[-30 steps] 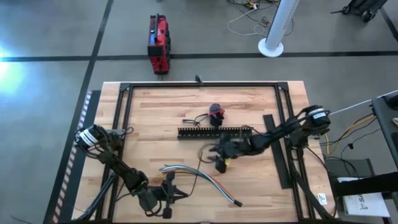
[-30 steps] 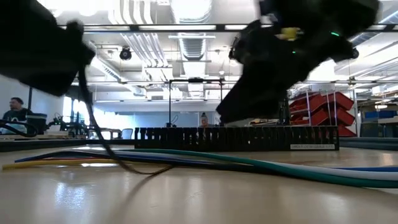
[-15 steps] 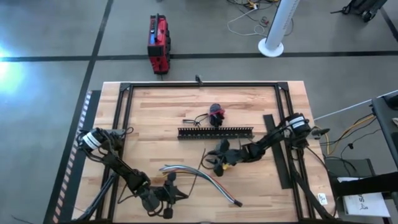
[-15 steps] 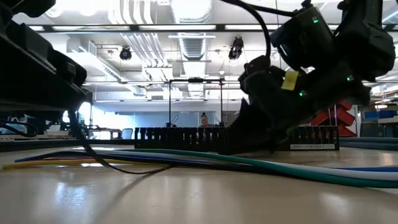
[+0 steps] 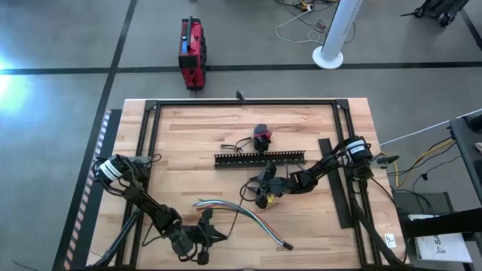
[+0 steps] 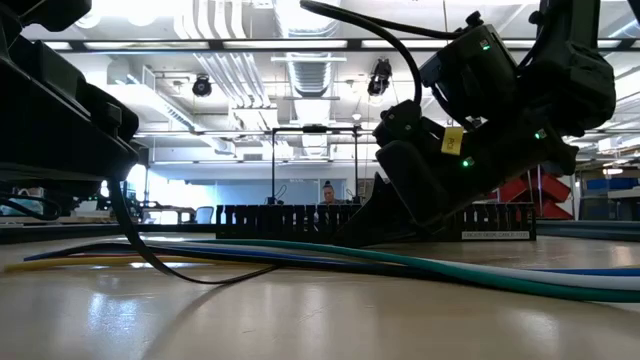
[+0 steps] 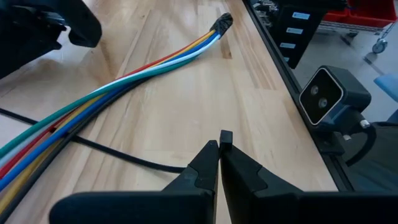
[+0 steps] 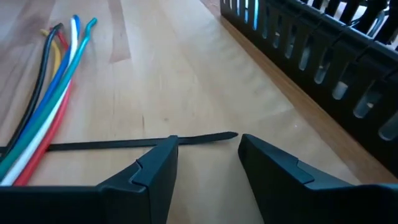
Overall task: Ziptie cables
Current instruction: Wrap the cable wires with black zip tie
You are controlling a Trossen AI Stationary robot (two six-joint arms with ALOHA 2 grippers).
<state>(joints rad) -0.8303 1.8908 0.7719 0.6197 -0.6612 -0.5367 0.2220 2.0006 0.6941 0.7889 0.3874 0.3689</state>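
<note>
The cables (image 5: 241,214) lie as a loose coloured bundle on the table's near middle; they also show in the left wrist view (image 7: 124,81) and the right wrist view (image 8: 50,106). The ziptie (image 5: 236,218) is a thin black strip running from my left gripper (image 5: 217,235) across the cables toward my right gripper (image 5: 260,194). My left gripper is shut on one end of it. My right gripper is open and low over the table. Its fingers stand on either side of the ziptie's free end (image 8: 214,137) without touching it. My left gripper pinches the ziptie's end (image 7: 225,137) between its two shut fingers; a small black piece sticks out past the fingertips. The held end is lifted. The strip (image 6: 150,262) curves slack down from the gripper and lies on the table.
The black slotted duct (image 5: 260,159) stands across the table just beyond my right gripper, close in the right wrist view (image 8: 323,56). A red-and-black lump (image 5: 261,135) lies behind it. The flat duct cover strip (image 5: 335,188) lies at the right. The low camera (image 7: 326,93) sits at the near edge.
My right gripper has drawn back a little toward the table's near left and come down close to the table, over the ziptie's free end. The cables have kept still and my left gripper has come down a little.
</note>
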